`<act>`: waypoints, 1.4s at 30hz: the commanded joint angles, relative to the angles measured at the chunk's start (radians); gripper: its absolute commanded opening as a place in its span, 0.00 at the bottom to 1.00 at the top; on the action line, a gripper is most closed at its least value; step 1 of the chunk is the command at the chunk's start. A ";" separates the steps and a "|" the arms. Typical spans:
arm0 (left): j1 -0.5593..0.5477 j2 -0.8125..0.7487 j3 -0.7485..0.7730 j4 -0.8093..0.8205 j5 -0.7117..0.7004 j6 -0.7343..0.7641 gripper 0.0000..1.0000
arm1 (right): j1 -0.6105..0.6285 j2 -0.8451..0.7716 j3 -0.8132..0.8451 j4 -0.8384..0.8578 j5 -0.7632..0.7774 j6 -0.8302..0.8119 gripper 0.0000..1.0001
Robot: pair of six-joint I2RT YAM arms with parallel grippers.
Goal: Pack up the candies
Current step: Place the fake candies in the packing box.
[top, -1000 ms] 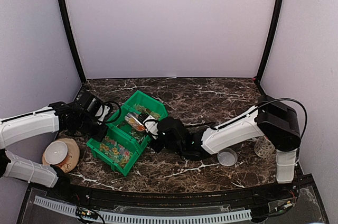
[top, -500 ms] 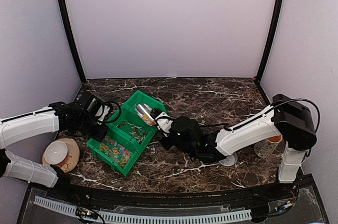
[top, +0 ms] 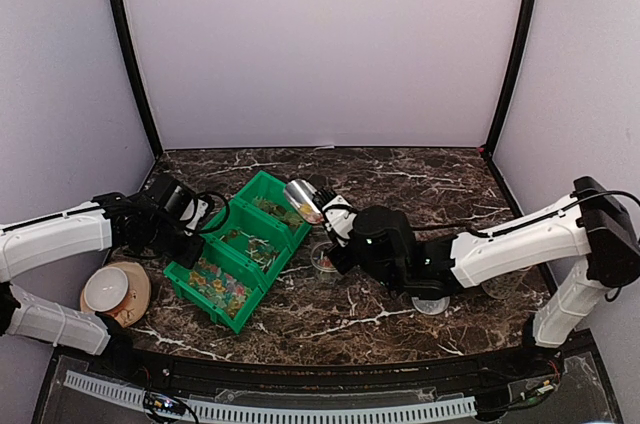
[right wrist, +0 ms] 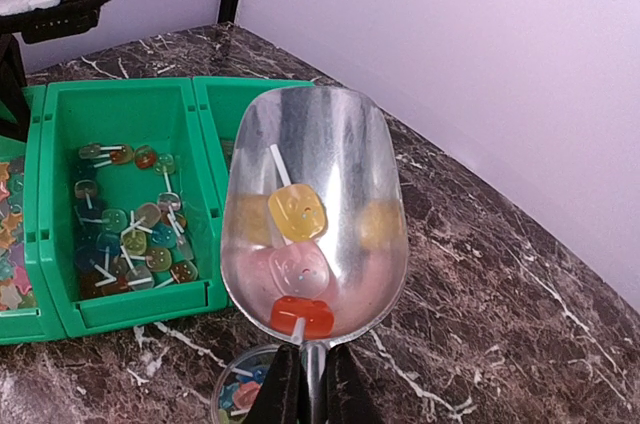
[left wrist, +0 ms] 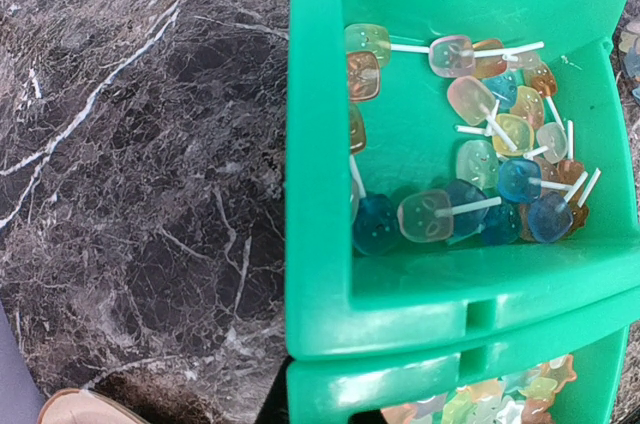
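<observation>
Task is in the middle, approx. The right gripper [right wrist: 312, 385] is clamped on the handle of a metal scoop [right wrist: 315, 194], and the scoop carries a small load of candies [right wrist: 297, 212]: one yellow, one pink, one red-orange, maybe 1 or 2 more behind. In the top view the scoop hangs at about 11 o'clock from a small clear tub [top: 325, 260], above the table [top: 400, 184], not yet tipped.

Done so far: the tub has already a few candies on its bottom, as the right wrist view shows.

Left to do: pour this load in, prob. take more scoops, then close the tub. Its lid [top: 432, 300] lies at about 4 o'clock from the tub, apart from it. Most candies lie in the green bin [left wrist: 320, 144], at 9 o'clock from the tub, in at least 2 compartments.

The left gripper [top: 188, 229] is at the bin's 9 o'clock side with fingers together; if it pinches the rim, I cannot tell.
</observation>
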 commanded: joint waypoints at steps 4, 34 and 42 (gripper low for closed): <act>-0.004 -0.041 0.032 0.106 0.025 -0.011 0.00 | -0.004 -0.128 -0.016 -0.248 0.046 0.078 0.00; -0.004 -0.047 0.032 0.104 0.026 -0.014 0.00 | 0.009 -0.212 0.037 -0.732 0.007 0.200 0.00; -0.004 -0.045 0.032 0.105 0.028 -0.014 0.00 | 0.026 -0.186 0.102 -0.857 -0.023 0.205 0.00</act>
